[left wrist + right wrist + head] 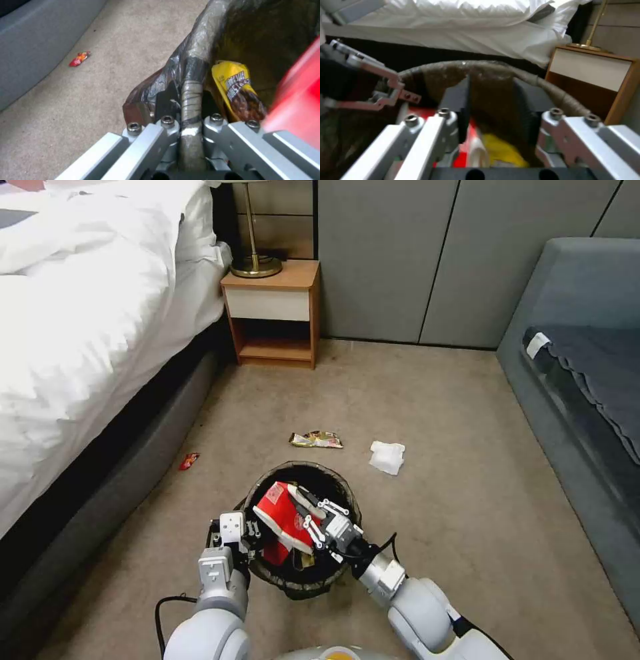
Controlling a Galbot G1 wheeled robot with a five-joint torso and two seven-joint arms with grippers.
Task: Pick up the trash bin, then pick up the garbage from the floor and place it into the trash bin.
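**Two hands at the trash bin; three litter pieces on the floor**

Two hands are engaged at the trash bin point(301, 527), which sits in front of the robot, over the carpeted floor point(433, 400). The left hand point(248, 532) is clamped on the bin's near-left rim, its fingers point(166, 98) closed over the folded dark bag. The right hand point(308, 508) reaches over the bin's opening with its fingers spread apart; a red package point(283, 517) lies under it inside the bin, beside a yellow wrapper point(238, 92).

On the floor beyond the bin lie a crumpled snack wrapper point(316, 439) and, to its right, a white tissue wad point(387, 456). A small red wrapper point(189, 461) lies near the bed's lower edge point(100, 473), well apart from the bin.
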